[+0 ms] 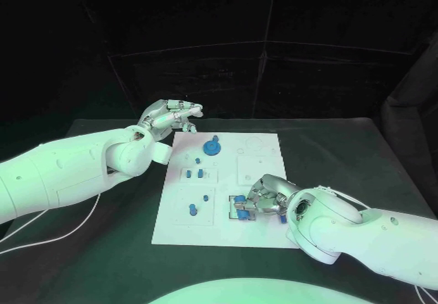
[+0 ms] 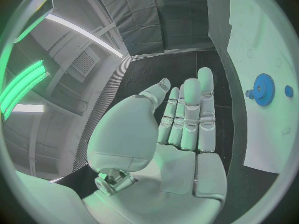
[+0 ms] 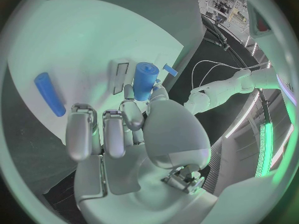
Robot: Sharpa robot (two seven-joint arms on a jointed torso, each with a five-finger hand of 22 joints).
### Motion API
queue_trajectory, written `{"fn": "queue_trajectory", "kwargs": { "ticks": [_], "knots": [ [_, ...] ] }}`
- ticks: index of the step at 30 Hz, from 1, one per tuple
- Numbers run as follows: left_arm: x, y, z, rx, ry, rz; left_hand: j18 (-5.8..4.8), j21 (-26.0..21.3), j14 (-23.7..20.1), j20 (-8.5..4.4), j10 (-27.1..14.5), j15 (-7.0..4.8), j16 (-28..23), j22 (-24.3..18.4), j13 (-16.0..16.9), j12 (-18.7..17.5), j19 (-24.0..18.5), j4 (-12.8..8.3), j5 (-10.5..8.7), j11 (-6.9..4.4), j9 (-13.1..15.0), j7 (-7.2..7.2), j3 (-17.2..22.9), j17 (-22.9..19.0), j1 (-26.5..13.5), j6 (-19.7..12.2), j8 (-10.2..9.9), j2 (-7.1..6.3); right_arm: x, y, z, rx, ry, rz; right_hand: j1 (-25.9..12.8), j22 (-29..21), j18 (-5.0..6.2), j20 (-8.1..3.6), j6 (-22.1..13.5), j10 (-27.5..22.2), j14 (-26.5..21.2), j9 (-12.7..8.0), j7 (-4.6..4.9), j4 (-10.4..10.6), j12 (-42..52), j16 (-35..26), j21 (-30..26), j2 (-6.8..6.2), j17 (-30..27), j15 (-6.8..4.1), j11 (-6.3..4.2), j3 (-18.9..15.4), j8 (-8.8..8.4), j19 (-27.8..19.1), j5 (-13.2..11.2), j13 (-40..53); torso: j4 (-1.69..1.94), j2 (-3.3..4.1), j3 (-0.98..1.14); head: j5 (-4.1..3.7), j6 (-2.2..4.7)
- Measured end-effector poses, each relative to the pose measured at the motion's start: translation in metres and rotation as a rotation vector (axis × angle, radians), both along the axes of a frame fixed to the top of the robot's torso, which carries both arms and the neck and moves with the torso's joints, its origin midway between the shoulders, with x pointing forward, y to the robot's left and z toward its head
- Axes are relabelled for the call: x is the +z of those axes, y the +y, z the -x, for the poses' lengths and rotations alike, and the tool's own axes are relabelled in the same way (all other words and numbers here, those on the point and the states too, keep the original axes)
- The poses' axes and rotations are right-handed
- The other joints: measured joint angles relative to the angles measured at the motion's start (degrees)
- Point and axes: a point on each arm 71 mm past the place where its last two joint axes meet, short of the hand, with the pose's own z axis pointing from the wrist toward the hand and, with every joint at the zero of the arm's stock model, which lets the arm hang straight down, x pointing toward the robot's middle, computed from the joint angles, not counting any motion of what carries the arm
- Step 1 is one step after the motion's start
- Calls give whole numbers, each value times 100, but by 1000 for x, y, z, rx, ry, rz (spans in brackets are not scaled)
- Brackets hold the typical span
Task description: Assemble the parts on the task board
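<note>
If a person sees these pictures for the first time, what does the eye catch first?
Probably the white task board in the middle of the black table, dotted with small blue parts. At its near edge the right hand holds a blue cylinder. The left hand hovers off the board's far left corner with fingers straight, holding nothing, near a blue gear.

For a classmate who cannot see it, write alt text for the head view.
The right silver hand hovers over the near part of the white task board, its fingers at a small blue cylinder part. The left silver hand hovers empty past the board's far left corner, near a blue gear.
</note>
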Motion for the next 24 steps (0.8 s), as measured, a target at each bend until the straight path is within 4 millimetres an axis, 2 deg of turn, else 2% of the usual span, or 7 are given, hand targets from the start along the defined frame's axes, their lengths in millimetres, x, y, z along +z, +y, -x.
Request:
{"fn": "queue_trajectory", "kwargs": {
  "ticks": [4, 8, 12, 16, 18, 21, 24],
  "knots": [
    [0, 0, 0, 0, 0, 0, 0, 0, 0, 0, 0, 0, 0, 0, 0, 0, 0, 0, 0, 0, 0, 0, 0, -5, 0, 0, 0, 0, 0, 2, -2, 0, -4, -1, -264, -28, 0, 0, 9, 0, 0, 45, -9, 12, -92, 0, 0, -128, 0, 0, 0, -84, 10, 0, -556, -33, -1, -1, 1, 8, -5],
    [0, 0, 0, 1, 0, 0, 0, 0, 0, 0, 0, 0, 0, 0, 0, 0, 0, 0, 0, 0, 0, 0, 0, -5, 0, 0, -1, 0, 0, 3, -3, 2, -7, 1, -951, -105, 0, -21, -72, -104, 0, 102, 16, 44, -383, 0, -41, -760, 0, 0, 20, 271, 10, -21, -1199, -234, -4, -4, 1, 13, -9],
    [0, 1, 0, 1, 1, -1, 0, 0, 0, 0, 0, 0, 0, 1, 1, 0, 0, 0, 0, 0, 0, 0, 0, -5, 0, 0, -1, 0, 0, 3, -4, 2, -13, 5, -1237, -120, 0, -21, -93, -146, 0, 124, 35, 50, -517, 0, -41, -1047, 0, 0, 21, 357, 10, -22, -1344, -321, -7, -5, 1, 14, -15],
    [0, 1, 0, 1, 1, -1, 0, 0, 0, 0, 0, 0, 0, 1, 1, 0, 0, 0, 0, 0, 1, 0, 0, -5, 0, 0, -1, 0, 0, 2, -4, 4, -16, 9, -1245, -120, 0, -21, -113, -146, 0, 138, 55, 43, -518, 0, -41, -1054, 2, 0, 21, 430, 10, -22, -1344, -336, -9, -8, 1, 14, -16],
    [0, 1, 0, 1, 1, -1, 0, 0, 0, 0, 0, 0, 0, 1, 1, 0, 0, 0, 0, 0, 1, 0, 0, -5, 0, 0, -1, 0, 0, 1, -4, 7, -18, 10, -1092, -119, -1, -21, -113, -146, 0, 159, 55, 34, -518, -1, -41, -901, 4, 0, 21, 551, 10, -22, -1254, -329, -10, -8, 1, 10, -17],
    [0, 1, 0, 1, 1, -1, 0, 0, 0, 0, 0, 0, 0, 1, 1, 0, 0, 0, 0, 0, 1, 0, 0, -4, 0, 0, -1, 0, 1, 2, -3, 16, -22, 12, -387, -98, 0, -21, -113, -146, 0, 199, 56, -160, -518, -1, -41, -622, 4, 0, 21, 783, 11, -22, -789, -301, -10, -8, 3, 9, -18],
    [0, 1, 0, 1, 2, -1, 0, 0, 0, 0, 0, 0, 0, 1, 1, 0, 0, 0, 0, 0, 1, 0, 0, -4, 0, 0, -1, 0, 2, 3, -1, 31, -28, 15, 215, -71, 0, -21, -81, -145, 0, 241, 23, -454, -518, -1, -41, -528, 4, 0, 21, 869, 61, -22, -721, -277, -10, -8, 4, 9, -24]
  ]
}}
